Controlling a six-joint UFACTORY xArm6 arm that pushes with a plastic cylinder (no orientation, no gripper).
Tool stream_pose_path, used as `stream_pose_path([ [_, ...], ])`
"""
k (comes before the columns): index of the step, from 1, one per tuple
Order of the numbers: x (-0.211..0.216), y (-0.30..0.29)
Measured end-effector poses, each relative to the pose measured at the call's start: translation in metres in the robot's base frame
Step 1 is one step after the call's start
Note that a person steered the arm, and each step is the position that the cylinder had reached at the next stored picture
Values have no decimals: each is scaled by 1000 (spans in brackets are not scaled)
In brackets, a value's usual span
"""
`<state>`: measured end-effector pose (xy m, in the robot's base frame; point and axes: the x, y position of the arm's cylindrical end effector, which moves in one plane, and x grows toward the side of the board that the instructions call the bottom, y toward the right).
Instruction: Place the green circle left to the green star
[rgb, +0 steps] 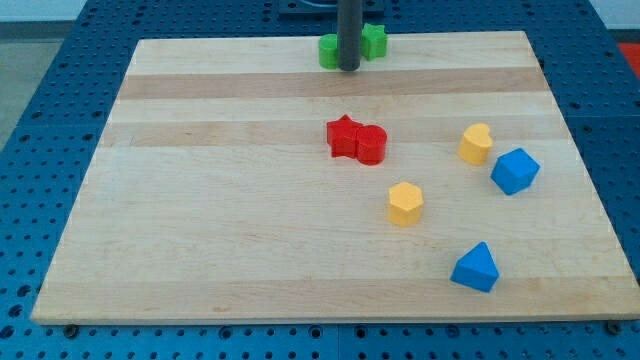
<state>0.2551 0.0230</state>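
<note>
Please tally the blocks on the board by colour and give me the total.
Green: 2, the green circle and green star, at the view's top, either side of my tip
Red: 2
Yellow: 2
Blue: 2
Total: 8

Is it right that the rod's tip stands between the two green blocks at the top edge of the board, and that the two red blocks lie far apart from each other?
Not quite. The camera view shows my tip between the green circle and the green star at the board's top edge, as you say. But the red star and the red cylinder are touching, not far apart.
</note>
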Motion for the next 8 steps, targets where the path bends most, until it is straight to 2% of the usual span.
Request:
stream_pose_path([
  [3, 19, -4],
  [6, 19, -62],
  [8, 6, -66],
])
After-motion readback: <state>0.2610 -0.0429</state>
